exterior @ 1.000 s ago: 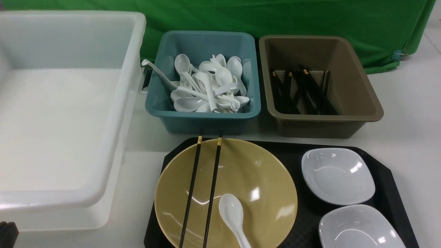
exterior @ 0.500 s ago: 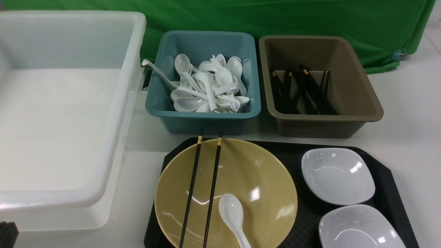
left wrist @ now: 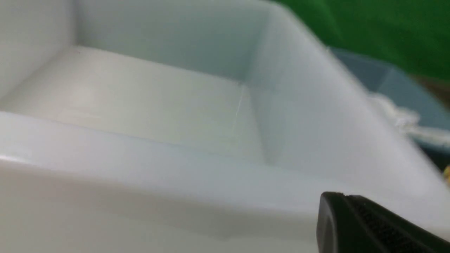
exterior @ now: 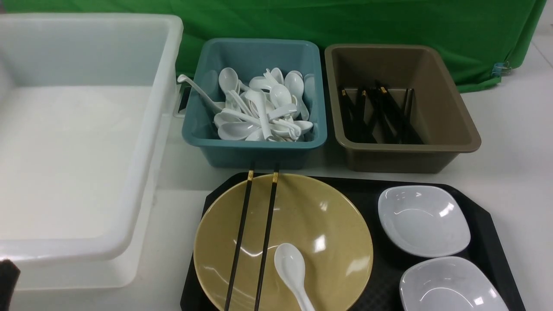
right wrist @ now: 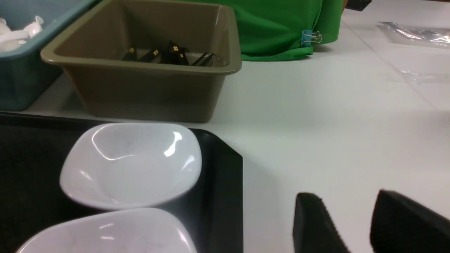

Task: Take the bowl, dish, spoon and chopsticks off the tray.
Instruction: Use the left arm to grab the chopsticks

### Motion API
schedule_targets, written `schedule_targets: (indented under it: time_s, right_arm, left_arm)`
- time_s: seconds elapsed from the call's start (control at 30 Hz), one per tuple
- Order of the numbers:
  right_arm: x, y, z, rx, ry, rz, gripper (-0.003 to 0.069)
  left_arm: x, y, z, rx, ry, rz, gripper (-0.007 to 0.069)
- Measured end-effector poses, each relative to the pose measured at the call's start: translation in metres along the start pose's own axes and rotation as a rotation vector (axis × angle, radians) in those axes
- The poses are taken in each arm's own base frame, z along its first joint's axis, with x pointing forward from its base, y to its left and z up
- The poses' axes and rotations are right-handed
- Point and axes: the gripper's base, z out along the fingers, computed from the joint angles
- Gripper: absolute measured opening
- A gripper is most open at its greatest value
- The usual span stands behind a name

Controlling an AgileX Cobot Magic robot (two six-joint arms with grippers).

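Pinched together on nothing at the left gripper (left wrist: 351,219), moving just outside the near wall of the big white tub (exterior: 142,142), likely the drop-off for crockery. Parted partway and empty at the right gripper (right wrist: 351,207), low over bare table (right wrist: 334,105) just beside the tray (exterior: 488,224), within easy reach of the far white dish (exterior: 423,220) and the near white dish (exterior: 449,287) on the tray's right half. Across the tray's left half, the bowl (exterior: 328,242), with the chopsticks (exterior: 259,224) laid side by side over its rim and the spoon (exterior: 291,270) resting inside, handle toward the near edge: probably both to lift out before the bowl. Just beyond the tray, the teal bin (exterior: 255,147) of spoons and the brown bin (exterior: 432,149) of chopsticks, apparently sorted destinations. Nothing cleared yet.
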Motion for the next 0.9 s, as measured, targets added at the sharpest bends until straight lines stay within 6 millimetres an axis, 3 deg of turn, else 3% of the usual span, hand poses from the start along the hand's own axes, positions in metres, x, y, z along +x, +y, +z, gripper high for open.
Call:
schedule_targets:
  time_s: [0.3,0.37,0.47,0.53,0.57,0.67,0.77,0.8,0.9]
  right_arm:
    - [-0.001,0.000,0.000,-0.001,-0.006,0.003,0.0242]
    - [-0.008,0.001,0.000,-0.015,-0.088,0.114,0.0242]
    - [-0.020,0.001,-0.002,-0.051,-0.225,0.387,0.0242]
    - [-0.024,0.000,-0.003,-0.068,-0.266,0.495,0.0242]
    - [-0.027,0.000,-0.004,-0.084,-0.293,0.584,0.0242]
    - [-0.028,-0.001,-0.005,-0.096,-0.311,0.643,0.0242]
    - [-0.029,-0.001,-0.005,-0.100,-0.320,0.663,0.0242]
    - [-0.029,-0.001,-0.005,-0.101,-0.321,0.664,0.0242]
    - [-0.030,-0.001,-0.005,-0.103,-0.328,0.669,0.0240]
  left_arm:
    - [-0.042,0.000,-0.010,0.030,-0.478,-0.139,-0.0001]
    - [-0.058,-0.002,-0.020,0.079,-0.664,-0.169,-0.0001]
    - [-0.089,-0.021,-0.029,0.159,-0.700,-0.097,-0.0001]
    - [-0.109,-0.032,-0.036,0.181,-0.681,-0.026,-0.0001]
    - [-0.128,-0.042,-0.038,0.172,-0.620,0.047,-0.0001]
    - [-0.168,-0.057,-0.037,0.126,-0.487,0.093,-0.0003]
    - [-0.189,-0.063,-0.015,0.036,-0.212,0.120,-0.0003]
    - [-0.189,-0.063,-0.009,0.025,-0.179,0.130,-0.0003]
    - [-0.185,-0.063,0.025,-0.042,0.190,0.197,-0.0003]
